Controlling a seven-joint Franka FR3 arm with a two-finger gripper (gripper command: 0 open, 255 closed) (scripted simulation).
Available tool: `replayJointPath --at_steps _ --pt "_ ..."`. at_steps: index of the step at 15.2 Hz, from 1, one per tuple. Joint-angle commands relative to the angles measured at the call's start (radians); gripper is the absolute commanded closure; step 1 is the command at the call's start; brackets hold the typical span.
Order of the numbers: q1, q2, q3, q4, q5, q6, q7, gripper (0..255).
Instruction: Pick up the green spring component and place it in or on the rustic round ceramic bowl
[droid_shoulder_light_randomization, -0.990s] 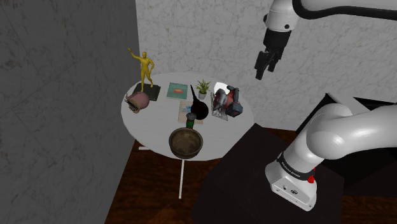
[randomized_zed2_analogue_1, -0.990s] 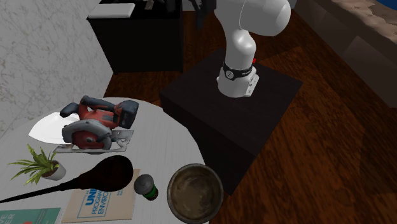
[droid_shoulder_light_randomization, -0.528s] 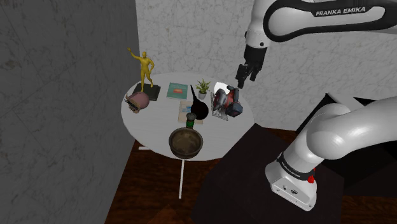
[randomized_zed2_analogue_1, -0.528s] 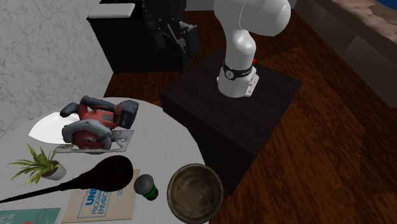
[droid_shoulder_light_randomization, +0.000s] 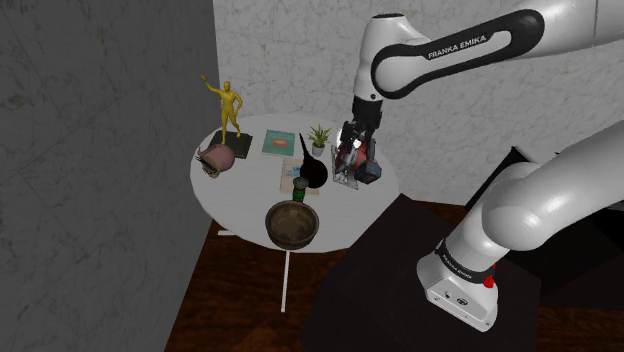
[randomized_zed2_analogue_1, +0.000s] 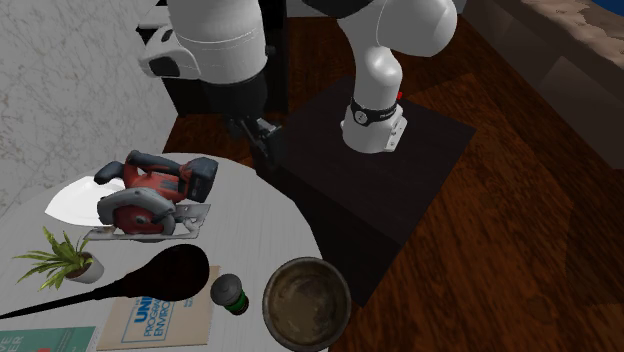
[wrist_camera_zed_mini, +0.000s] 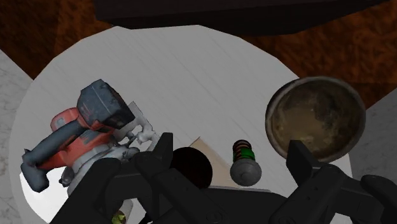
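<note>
Nothing of the task is done yet. The small green spring component with a grey rounded cap (wrist_camera_zed_mini: 243, 163) stands on the round white surface (wrist_camera_zed_mini: 191, 76), just beside the brown rustic round ceramic bowl (wrist_camera_zed_mini: 275, 108), which is empty. The all-black gripper (wrist_camera_zed_mini: 231, 146) hangs above the surface near the red and grey circular saw (wrist_camera_zed_mini: 76, 137), its fingers spread apart and holding nothing. What is left, as I judge it: come down, close on the spring, lift it, carry it over the bowl, let go. In the wrist view the hand's black bulk partly covers the dark bulb-shaped object (wrist_camera_zed_mini: 191, 167). In the shoulder view the spring's coils are too small to read, and in the second exterior view the fingers are hard to make out against the dark stand (randomized_zed2_analogue_1: 330, 170)
</note>
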Motion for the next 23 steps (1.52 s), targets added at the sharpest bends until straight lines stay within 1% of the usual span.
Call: replayJointPath --at_steps 1,7,12,19,23 --pt "0.003 0.074 0.002 0.008 0.004 0.075 0.007 0" --pt "0.007 0.317 0.004 0.082 0.018 0.261 0.019 0" --pt "0.011 0.522 0.009 0.182 0.031 0.379 0.024 0" --pt "0.013 0.802 0.018 0.377 0.049 0.486 0.026 0" --pt "0.014 0.85 0.018 0.392 0.048 0.519 0.027 0"
